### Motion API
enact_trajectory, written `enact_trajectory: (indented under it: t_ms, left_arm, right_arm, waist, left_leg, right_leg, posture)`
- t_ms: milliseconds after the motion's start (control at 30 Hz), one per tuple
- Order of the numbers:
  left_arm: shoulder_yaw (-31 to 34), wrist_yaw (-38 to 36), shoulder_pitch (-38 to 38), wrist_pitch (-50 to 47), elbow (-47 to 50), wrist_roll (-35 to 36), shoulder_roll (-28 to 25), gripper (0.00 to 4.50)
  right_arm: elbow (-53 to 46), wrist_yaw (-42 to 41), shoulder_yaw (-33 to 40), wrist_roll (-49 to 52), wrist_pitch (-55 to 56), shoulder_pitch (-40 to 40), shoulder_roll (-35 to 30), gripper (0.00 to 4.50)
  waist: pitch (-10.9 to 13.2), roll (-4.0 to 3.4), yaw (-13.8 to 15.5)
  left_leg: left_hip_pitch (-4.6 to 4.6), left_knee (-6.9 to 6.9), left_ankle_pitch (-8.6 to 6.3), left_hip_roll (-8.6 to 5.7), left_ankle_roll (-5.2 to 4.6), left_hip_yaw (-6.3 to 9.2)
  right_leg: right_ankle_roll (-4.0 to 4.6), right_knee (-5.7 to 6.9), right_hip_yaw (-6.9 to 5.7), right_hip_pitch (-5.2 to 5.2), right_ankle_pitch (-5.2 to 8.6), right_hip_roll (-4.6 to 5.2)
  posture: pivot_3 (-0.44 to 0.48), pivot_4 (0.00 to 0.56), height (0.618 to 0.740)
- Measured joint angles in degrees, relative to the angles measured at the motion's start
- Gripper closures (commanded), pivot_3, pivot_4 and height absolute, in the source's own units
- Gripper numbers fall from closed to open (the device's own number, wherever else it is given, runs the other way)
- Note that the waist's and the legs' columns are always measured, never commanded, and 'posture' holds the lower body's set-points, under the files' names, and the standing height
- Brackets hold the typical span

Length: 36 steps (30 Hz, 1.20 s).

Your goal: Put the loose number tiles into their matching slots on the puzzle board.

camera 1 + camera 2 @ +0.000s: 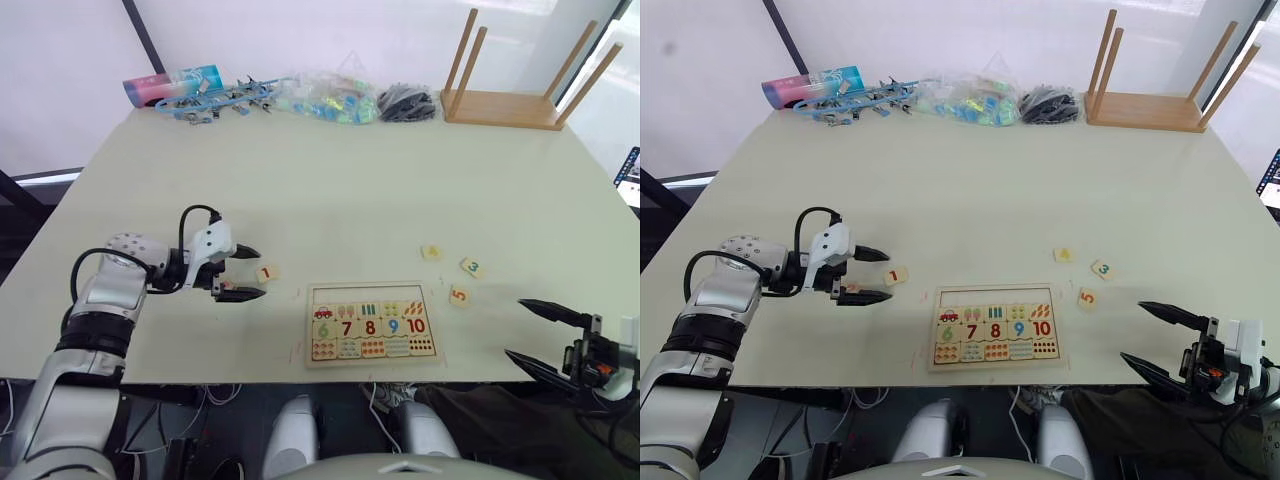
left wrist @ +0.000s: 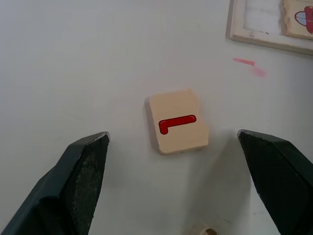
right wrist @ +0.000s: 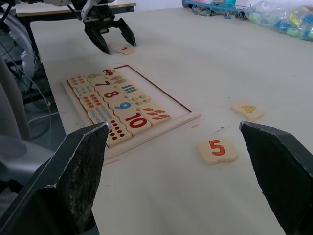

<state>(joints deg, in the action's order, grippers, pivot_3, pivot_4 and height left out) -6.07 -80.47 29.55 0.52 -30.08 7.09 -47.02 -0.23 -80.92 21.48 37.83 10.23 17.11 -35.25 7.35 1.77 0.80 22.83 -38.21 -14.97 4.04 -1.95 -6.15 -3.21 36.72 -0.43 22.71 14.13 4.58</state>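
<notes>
Left pincer (image 2: 171, 181) gapes wide, released; pale square tile (image 2: 177, 122) bears a red 1.

Five loose tiles (image 1: 267, 273), one board (image 1: 372, 323)

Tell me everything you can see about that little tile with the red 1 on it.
The tile with the red 1 is a small, pale, wooden-looking square with slightly notched edges, printed with a single glossy red digit. It lies flat and face up on the pale table, off the puzzle board's left end and not touching it. The left pincer is open beside it, one black finger to each side, neither touching it.
</notes>
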Motion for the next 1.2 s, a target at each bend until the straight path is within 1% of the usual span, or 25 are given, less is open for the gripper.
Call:
enact_trajectory:
  t_ms: [300,333,367,400,467,567,600,800,900,967,1067,1100,1200]
  left_arm:
    - [0.1,1.6,1.0,0.5,-1.6,-0.2,2.1,0.04]
    - [0.1,1.6,1.1,0.7,-1.8,-0.2,2.2,0.53]
    - [0.1,1.8,1.2,1.0,-2.0,-0.2,2.5,0.81]
    - [0.1,1.9,1.3,1.0,-2.0,-0.2,2.6,1.21]
    - [0.1,2.0,1.3,1.0,-2.0,-0.2,2.8,1.76]
    - [0.1,2.1,1.3,1.0,-2.0,-0.2,3.2,3.24]
    - [0.1,2.1,1.2,1.0,-1.9,-0.2,3.2,3.50]
    - [0.2,1.9,1.0,1.1,-1.7,-0.1,3.0,3.50]
    - [0.3,1.4,0.0,0.3,0.3,0.2,2.3,3.50]
    - [0.5,1.1,-1.1,-1.9,3.1,1.1,2.0,3.50]
    - [0.6,1.0,-1.8,-7.9,10.3,2.9,1.3,3.50]
    - [0.7,1.4,-1.8,-11.2,14.1,3.8,0.9,3.50]
    - [0.7,1.5,-1.7,-16.5,21.9,5.3,0.5,3.50]
  right_arm:
    - [0.3,-0.2,-0.3,-0.3,0.7,0.2,0.2,0.00]
    - [0.4,-0.3,-0.3,-0.4,1.0,0.2,0.3,0.00]
    - [0.6,-0.5,-0.3,-0.5,1.3,0.1,0.3,0.00]
    - [0.7,-0.5,-0.3,-0.6,1.3,0.2,0.3,0.00]
    - [0.9,-0.6,-0.3,-0.7,1.4,0.2,0.4,0.00]
    - [1.1,-0.7,-0.3,-0.9,1.5,0.2,0.8,0.00]
    - [1.1,-0.7,-0.3,-0.9,1.5,0.2,0.8,0.00]
    - [1.1,-0.8,-0.3,-0.9,1.6,0.3,0.8,0.00]
    - [1.1,-0.6,-0.3,-1.0,1.6,0.5,1.4,0.00]
    - [1.0,-0.5,-0.3,-1.0,1.6,0.7,1.8,0.00]
    - [0.6,-0.1,-0.4,-1.1,1.8,1.2,2.3,0.00]
    - [0.1,0.1,-0.4,-1.1,1.9,1.5,2.6,0.00]
    - [-1.3,0.5,-0.4,-1.1,1.9,2.5,3.2,0.00]
  waist:
    - [0.0,-0.01,0.1]
    - [0.0,-0.02,0.1]
    - [0.0,-0.02,0.1]
    - [0.0,-0.02,0.1]
    - [0.0,-0.02,0.1]
    - [0.0,-0.03,0.0]
    - [0.0,-0.03,0.0]
    - [0.0,-0.03,0.0]
    - [0.0,-0.05,0.0]
    - [0.1,-0.06,0.0]
    - [0.1,-0.06,0.1]
    - [0.1,-0.07,0.1]
    - [0.2,-0.15,0.0]
  left_leg:
    - [0.00,-0.14,0.00,0.01,0.00,0.16]
    - [0.00,-0.13,0.00,0.01,0.00,0.16]
    - [0.00,-0.13,0.00,0.01,0.00,0.16]
    - [0.00,-0.13,0.00,0.01,0.00,0.16]
    - [0.00,-0.13,0.00,0.01,0.00,0.16]
    - [0.00,-0.13,0.00,0.01,0.00,0.16]
    - [0.00,-0.13,0.00,0.01,0.00,0.17]
    - [0.00,-0.12,0.00,0.02,0.00,0.26]
    - [0.00,-0.11,0.00,0.03,0.00,0.27]
    - [0.01,-0.11,0.00,0.05,0.00,0.30]
    - [0.05,-0.12,0.00,0.05,0.00,0.36]
    - [0.05,-0.12,0.00,0.05,0.00,0.40]
    - [0.03,-0.12,0.00,0.04,0.00,0.42]
  right_leg:
    - [0.01,0.05,-0.08,-0.13,0.00,0.00]
    - [0.01,0.05,-0.08,-0.14,0.00,0.00]
    - [0.01,0.04,-0.08,-0.14,0.00,0.00]
    - [0.01,0.04,-0.08,-0.14,0.00,-0.01]
    - [0.01,0.04,-0.08,-0.14,0.00,-0.01]
    - [0.01,0.05,-0.09,-0.14,0.00,-0.01]
    - [0.01,0.05,-0.09,-0.14,0.00,0.00]
    - [0.01,0.04,-0.08,-0.14,0.00,0.00]
    - [0.01,0.04,-0.08,-0.13,0.00,0.00]
    - [0.01,0.03,-0.08,-0.12,0.00,0.00]
    - [0.01,0.03,-0.10,-0.13,0.00,0.00]
    - [0.01,0.03,-0.11,-0.13,0.00,0.00]
    - [0.01,0.03,-0.09,-0.14,0.00,-0.02]
  posture:
    - [0.000,0.150,0.738]
    - [0.000,0.150,0.738]
    - [0.000,0.150,0.738]
    - [0.000,0.150,0.738]
    - [0.000,0.150,0.738]
    - [0.000,0.150,0.738]
    - [0.000,0.150,0.738]
    - [0.000,0.150,0.738]
    - [0.000,0.150,0.738]
    - [0.000,0.150,0.738]
    - [0.000,0.150,0.738]
    - [0.000,0.150,0.738]
    - [0.000,0.150,0.738]
